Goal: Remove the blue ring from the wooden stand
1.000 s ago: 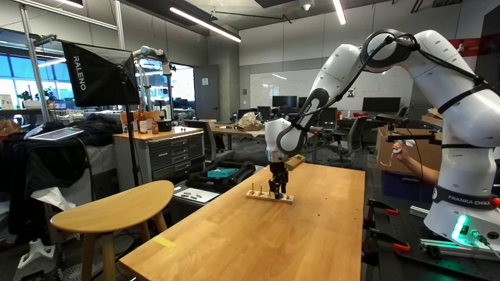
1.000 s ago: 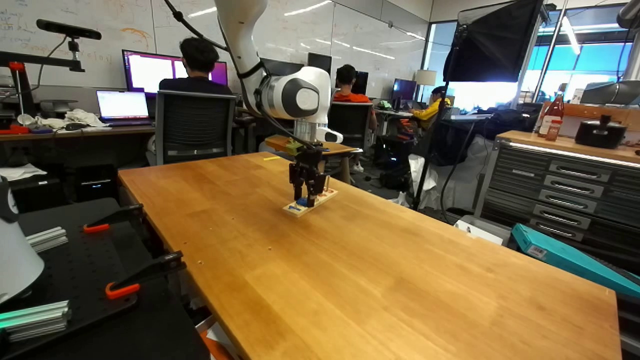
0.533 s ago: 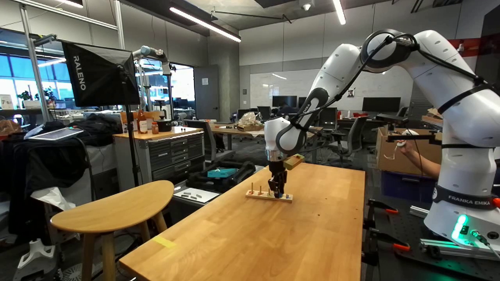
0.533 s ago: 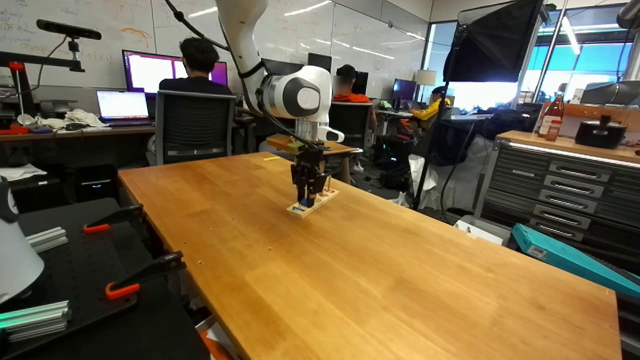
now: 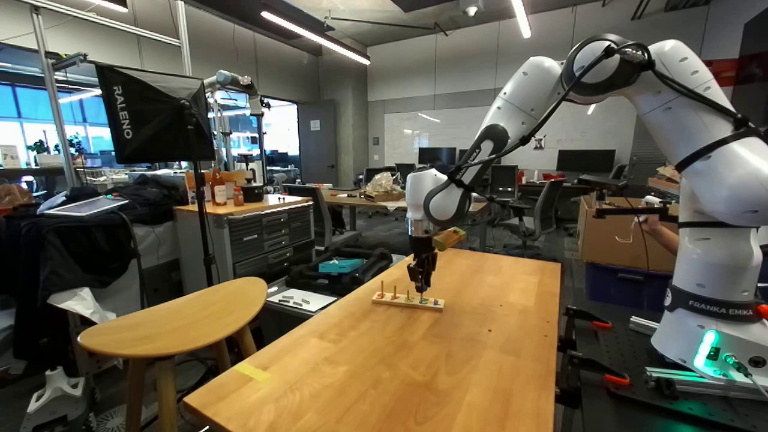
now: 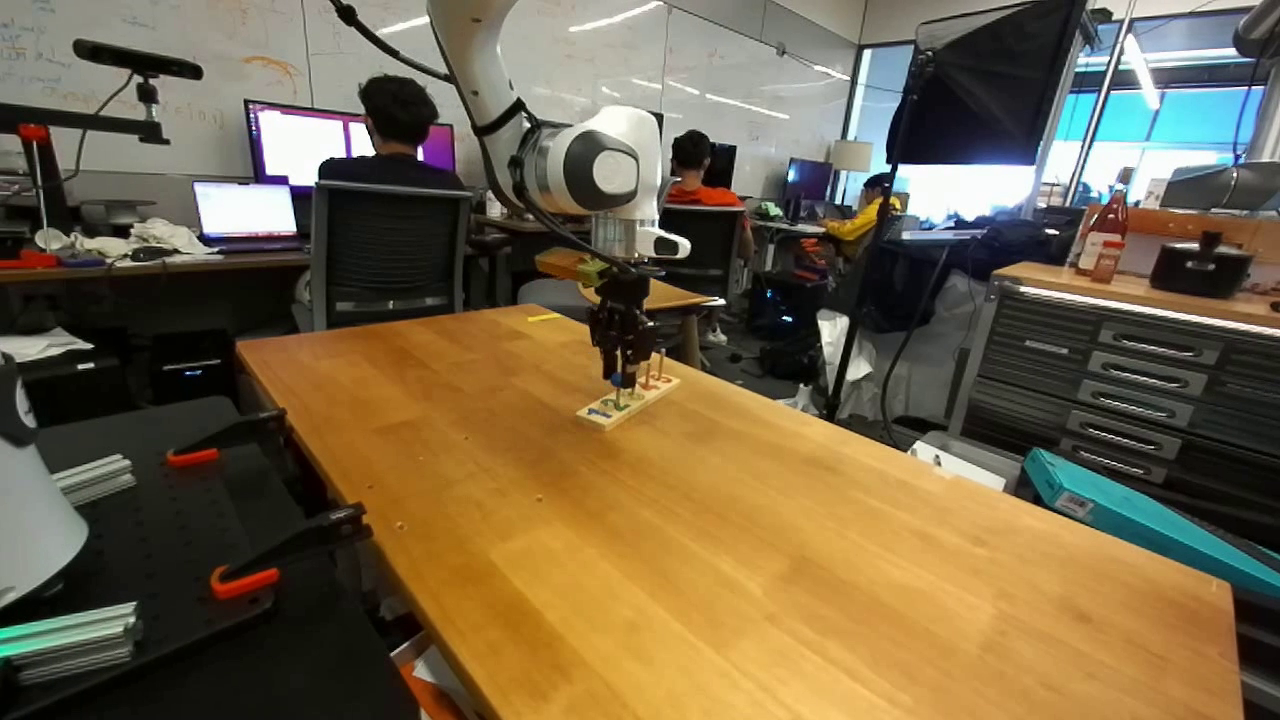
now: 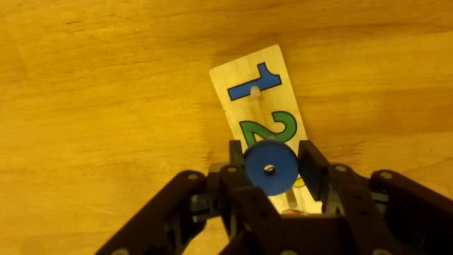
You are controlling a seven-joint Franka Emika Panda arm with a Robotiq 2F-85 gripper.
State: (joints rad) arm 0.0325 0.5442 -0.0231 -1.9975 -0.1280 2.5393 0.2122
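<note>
Blue ring (image 7: 271,157), pinched between the fingers (image 7: 313,164), hangs, perhaps clear of pegs (image 7: 254,92), above the wooden stand (image 7: 240,108), tabletop (image 7: 141,124) past its edges.

The ring (image 7: 270,154), a blue disc with a centre hole, its face to the wrist view, is pinched in the gripper (image 7: 271,160) above the stand (image 7: 247,109). The stand, a narrow pale board with painted numbers (image 7: 243,91) and upright pegs (image 7: 255,91), lies flat; whether the ring clears every peg tip is hard to tell.
</note>
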